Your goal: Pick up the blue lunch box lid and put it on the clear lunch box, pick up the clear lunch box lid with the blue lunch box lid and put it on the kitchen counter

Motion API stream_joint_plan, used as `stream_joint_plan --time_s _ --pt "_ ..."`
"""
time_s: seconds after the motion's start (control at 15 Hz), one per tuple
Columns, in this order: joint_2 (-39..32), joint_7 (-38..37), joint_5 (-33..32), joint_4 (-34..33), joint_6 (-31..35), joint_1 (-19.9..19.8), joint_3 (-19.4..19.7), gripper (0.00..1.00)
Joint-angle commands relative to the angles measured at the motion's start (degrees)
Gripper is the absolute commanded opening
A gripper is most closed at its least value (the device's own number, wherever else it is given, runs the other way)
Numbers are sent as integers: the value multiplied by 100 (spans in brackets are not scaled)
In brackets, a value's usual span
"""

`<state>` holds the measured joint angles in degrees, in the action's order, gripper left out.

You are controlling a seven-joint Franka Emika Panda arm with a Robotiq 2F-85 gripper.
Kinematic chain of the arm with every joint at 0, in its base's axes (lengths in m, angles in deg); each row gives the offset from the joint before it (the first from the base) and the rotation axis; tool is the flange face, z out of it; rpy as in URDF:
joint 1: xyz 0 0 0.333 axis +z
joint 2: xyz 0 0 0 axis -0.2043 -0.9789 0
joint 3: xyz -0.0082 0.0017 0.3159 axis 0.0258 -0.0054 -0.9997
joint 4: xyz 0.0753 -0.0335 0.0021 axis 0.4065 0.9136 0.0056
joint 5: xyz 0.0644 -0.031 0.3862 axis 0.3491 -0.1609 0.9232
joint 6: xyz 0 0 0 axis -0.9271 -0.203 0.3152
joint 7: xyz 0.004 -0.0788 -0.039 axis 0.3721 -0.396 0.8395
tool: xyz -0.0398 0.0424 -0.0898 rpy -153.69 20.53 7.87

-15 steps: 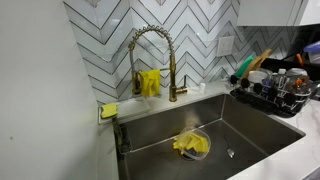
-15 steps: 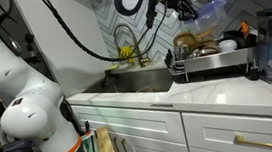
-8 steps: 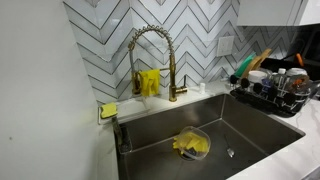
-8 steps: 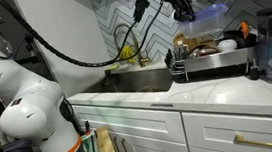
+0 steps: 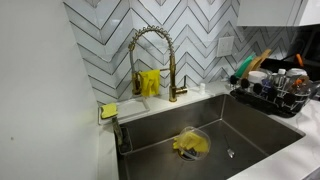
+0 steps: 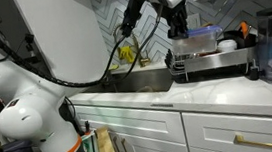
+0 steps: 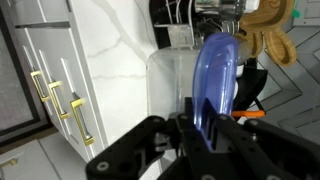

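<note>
Our hand (image 7: 205,128) pinches the blue lid (image 7: 215,80) on the clear box (image 7: 168,85); setting both on the counter remains, we judge

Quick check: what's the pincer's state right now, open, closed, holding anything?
The pincer: closed on the blue lunch box lid, which sits on the clear box, its edge between its fingers.

In an exterior view, a gold spring-neck faucet (image 5: 150,55) arches over a stainless steel sink basin (image 5: 150,155); a clear bowl (image 5: 203,138) holding a crumpled yellow cloth (image 5: 188,146) lies on its floor; a yellow-green sponge (image 5: 108,111) sits at the rim; a black wire dish rack (image 5: 272,98) stands beside the basin, near the white kitchen counter (image 5: 303,158).
</note>
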<state>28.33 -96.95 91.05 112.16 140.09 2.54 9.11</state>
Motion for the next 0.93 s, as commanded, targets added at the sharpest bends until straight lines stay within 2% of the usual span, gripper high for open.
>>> stream_joint_plan --time_s 0.0,0.07,0.13,0.33,0.47,0.87 --pt "-48 83 113 2 -68 -204 -165 12" --pt "-48 84 114 10 -68 -203 -168 12" --pt "-47 84 115 9 -68 -203 -170 3" --pt "-284 533 135 203 -166 -165 -47 3" --pt "-431 923 20 412 5 -207 -49 3" --pt "-868 2176 522 751 253 -135 113 3"
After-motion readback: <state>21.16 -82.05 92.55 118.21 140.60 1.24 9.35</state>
